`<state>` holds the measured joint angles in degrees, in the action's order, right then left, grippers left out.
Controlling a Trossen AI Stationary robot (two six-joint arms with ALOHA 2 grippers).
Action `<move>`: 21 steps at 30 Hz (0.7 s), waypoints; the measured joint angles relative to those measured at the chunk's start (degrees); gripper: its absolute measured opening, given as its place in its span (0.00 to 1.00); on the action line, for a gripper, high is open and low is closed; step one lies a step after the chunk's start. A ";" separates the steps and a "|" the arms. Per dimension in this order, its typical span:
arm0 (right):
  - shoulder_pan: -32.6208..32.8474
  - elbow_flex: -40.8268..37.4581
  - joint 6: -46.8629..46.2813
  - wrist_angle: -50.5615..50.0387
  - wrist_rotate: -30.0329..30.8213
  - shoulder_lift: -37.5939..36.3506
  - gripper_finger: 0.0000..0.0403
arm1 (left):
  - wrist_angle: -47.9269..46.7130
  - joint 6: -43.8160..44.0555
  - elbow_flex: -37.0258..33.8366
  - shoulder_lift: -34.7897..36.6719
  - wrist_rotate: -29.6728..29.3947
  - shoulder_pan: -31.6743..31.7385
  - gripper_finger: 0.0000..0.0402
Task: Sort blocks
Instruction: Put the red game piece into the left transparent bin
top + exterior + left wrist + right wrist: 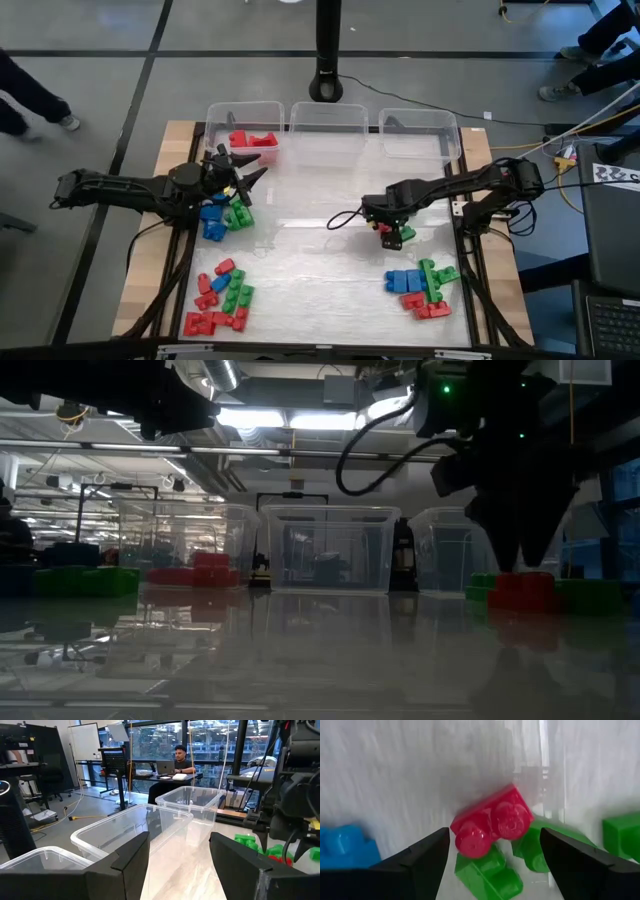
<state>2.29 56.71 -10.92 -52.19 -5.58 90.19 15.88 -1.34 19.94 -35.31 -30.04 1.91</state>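
Note:
My right gripper (390,230) points down, open, at the table's middle right. Its fingers stand on either side of a red block (492,825) without touching it. That block lies on the table beside green blocks (490,872); a blue block (342,847) and another green one (622,837) lie close by. In the low view the right gripper (520,535) hangs just above the red block (520,590). My left gripper (250,182) waits level and open at the table's left, above a small blue and green heap (222,215); nothing is between its fingers (180,837).
Three clear bins stand along the far edge; the left one (245,118) holds red blocks (252,140), and no blocks show in the middle bin (325,120) or the right bin (420,128). Mixed heaps lie near left (225,295) and near right (422,285). A person sits beyond the table.

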 joint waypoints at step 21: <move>0.01 -5.72 -5.11 8.68 -0.76 -0.09 0.77 | -0.02 0.06 0.00 0.00 -0.02 0.00 0.49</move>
<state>2.31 50.99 -16.03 -43.51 -6.34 90.11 15.86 -1.28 19.94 -35.31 -30.06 1.91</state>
